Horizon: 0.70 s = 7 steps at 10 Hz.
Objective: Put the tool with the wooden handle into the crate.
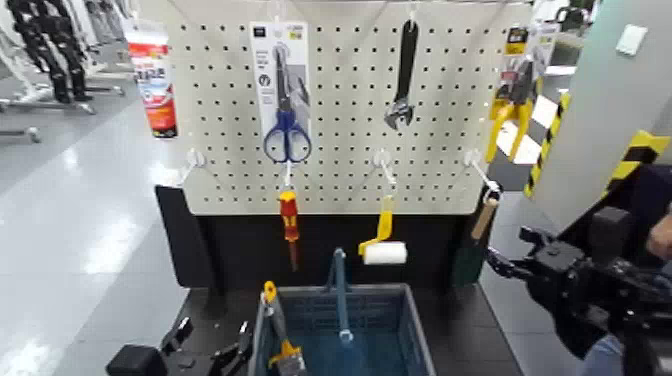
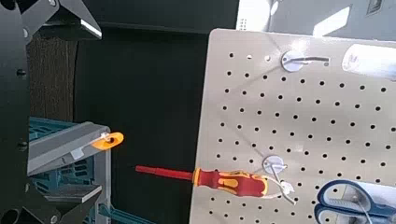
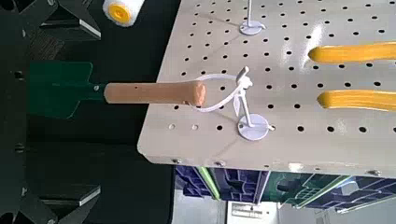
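The perforated pegboard (image 1: 340, 120) is filling the upper middle of the head view, with the blue-grey crate (image 1: 413, 330) sitting at the bottom centre and the wooden-handled trowel (image 3: 149, 92) hanging from a hook at the board's lower right. If the right gripper (image 3: 70, 110) were closing off-centre or pulling before the loop cleared the hook, the trowel could be swinging away or dropping outside the crate. That gripper is standing wide open around the blade side, gripping nothing, while the left gripper (image 1: 208, 352) is waiting open at lower left.
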### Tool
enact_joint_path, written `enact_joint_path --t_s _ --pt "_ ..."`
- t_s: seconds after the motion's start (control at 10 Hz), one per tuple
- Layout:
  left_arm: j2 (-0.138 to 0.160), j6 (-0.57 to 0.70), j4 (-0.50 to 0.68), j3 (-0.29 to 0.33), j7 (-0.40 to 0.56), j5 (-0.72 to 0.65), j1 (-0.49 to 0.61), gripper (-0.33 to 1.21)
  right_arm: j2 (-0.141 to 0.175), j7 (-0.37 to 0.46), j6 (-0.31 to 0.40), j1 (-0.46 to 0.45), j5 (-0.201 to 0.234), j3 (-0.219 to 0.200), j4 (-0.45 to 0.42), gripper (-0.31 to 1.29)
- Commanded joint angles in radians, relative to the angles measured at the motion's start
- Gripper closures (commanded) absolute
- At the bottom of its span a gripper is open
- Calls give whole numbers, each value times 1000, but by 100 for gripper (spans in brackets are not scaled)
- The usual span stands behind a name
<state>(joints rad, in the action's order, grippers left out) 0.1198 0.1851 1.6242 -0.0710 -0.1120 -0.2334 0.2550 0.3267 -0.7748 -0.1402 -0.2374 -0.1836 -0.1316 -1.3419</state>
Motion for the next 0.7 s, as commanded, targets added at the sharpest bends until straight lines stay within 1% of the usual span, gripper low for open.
enact_joint_path --t_s 0.1,0.2,0.5,0.7 --pt "0 2 -1 0 0 -1 1 15 3 -3 30 -48 -13 50 72 15" --pt "0 2 -1 0 0 0 1 15 3 -6 44 -66 -16 64 99 16" --pt "-2 4 -1 2 0 0 1 15 0 -6 70 -100 -27 84 139 17" --pt "-2 5 -1 0 0 -1 1 15 -1 -6 83 -122 -34 95 162 21"
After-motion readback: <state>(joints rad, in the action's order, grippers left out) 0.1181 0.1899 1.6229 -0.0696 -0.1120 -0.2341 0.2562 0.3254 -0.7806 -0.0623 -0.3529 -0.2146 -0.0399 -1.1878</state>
